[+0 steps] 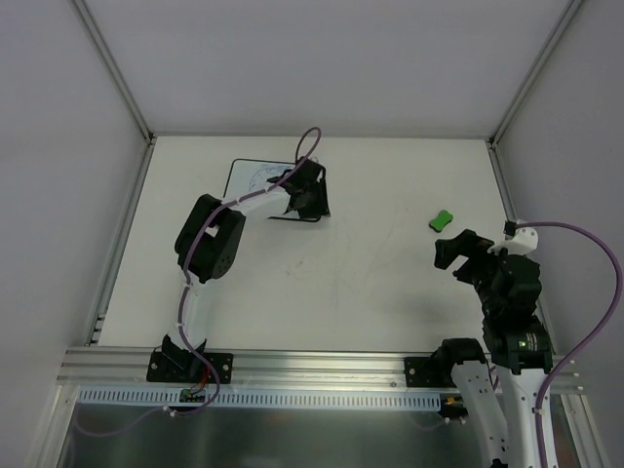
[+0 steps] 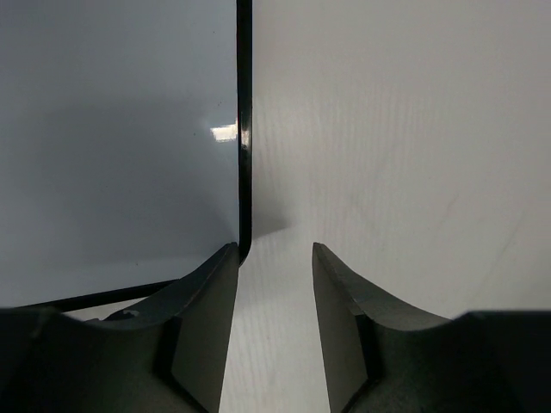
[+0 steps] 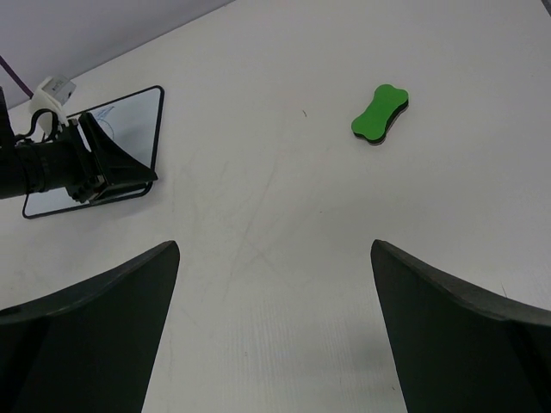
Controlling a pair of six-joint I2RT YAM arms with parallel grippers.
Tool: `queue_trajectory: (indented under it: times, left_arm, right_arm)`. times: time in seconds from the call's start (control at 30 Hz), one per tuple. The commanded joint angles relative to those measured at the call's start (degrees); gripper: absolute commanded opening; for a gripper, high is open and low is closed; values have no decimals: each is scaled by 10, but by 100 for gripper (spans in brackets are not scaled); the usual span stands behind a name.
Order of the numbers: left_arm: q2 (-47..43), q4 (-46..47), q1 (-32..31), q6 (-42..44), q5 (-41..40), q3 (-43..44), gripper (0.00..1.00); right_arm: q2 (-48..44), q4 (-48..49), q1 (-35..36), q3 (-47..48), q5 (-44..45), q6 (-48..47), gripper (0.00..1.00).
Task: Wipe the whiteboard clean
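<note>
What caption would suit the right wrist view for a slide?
Right fingers open above the table, green eraser ahead, left arm at the edge of the whiteboard.

Left arm stretched forward, elbow bent, the left gripper [image 1: 308,192] low at the near right corner of the whiteboard [image 1: 255,177], jaws partly apart. Right arm folded well right of the whiteboard, the right gripper [image 3: 275,249] spread wide.
</note>
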Motion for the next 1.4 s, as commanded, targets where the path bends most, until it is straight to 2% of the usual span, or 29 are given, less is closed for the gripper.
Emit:
queue_trajectory:
  times: [0.0, 0.2, 0.37, 0.47, 0.63, 0.77, 0.93, 1.07, 1.1, 1.37]
  left_arm:
    - [-8, -52, -81, -76, 59, -54, 40]
    - [-23, -51, -196, -150, 77, -52, 40]
    - [-42, -51, -234, -165, 70, -41, 46]
    - [-72, -51, -235, -159, 56, -37, 57]
    - [-132, -52, -228, -108, 3, -28, 87]
    - [-198, -55, -185, -34, -24, -35, 98]
    - [-232, -70, -95, 98, -20, -62, 99]
    - [-216, -88, -24, 171, -12, -64, 95]
    - [-210, -96, -6, 190, -15, -63, 91]
    - [-143, -116, 49, 219, 7, -41, 78]
  right_arm:
    - [-12, 27, 4, 9, 14, 5, 99]
    - [-20, 25, 4, 15, 14, 6, 99]
    - [-17, 20, 4, 25, 19, 8, 99]
    - [1, 14, 5, 35, 38, 7, 99]
    - [68, -11, 4, 55, 93, 32, 99]
    - [144, -24, 3, 71, 111, 56, 99]
    - [215, -20, 2, 77, 111, 67, 99]
    - [249, -18, 3, 81, 113, 55, 99]
    - [252, -15, 3, 81, 109, 52, 99]
    - [268, -16, 3, 74, 98, 27, 99]
